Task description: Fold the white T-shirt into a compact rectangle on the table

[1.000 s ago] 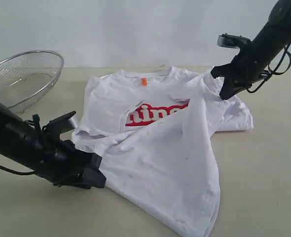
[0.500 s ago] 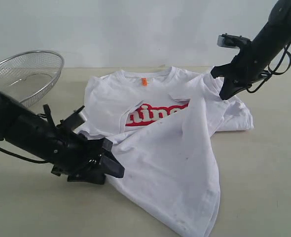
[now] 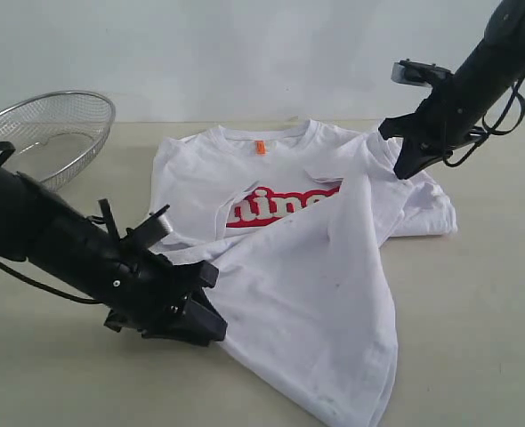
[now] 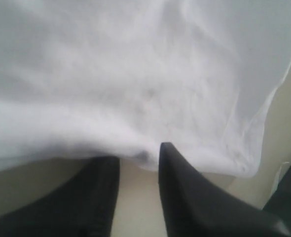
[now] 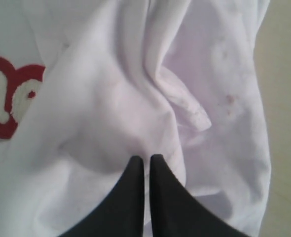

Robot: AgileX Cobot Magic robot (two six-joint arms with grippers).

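Nearest, low over the desk [image 3: 476,294]: left end effector [image 3: 211,327], parted, tips right at the near hem of the white T-shirt [image 3: 298,276], bare desk visible in the gap. Then the shirt itself, spread across the middle of the desk, lower half folded diagonally over part of the red lettering [image 3: 276,206]. Farther back, orange neck tag [image 3: 260,147] at the collar. At the far right shoulder, right end effector [image 3: 403,169], pinched together, empty, above the cloth. Far left, wire-mesh basket [image 3: 44,142].
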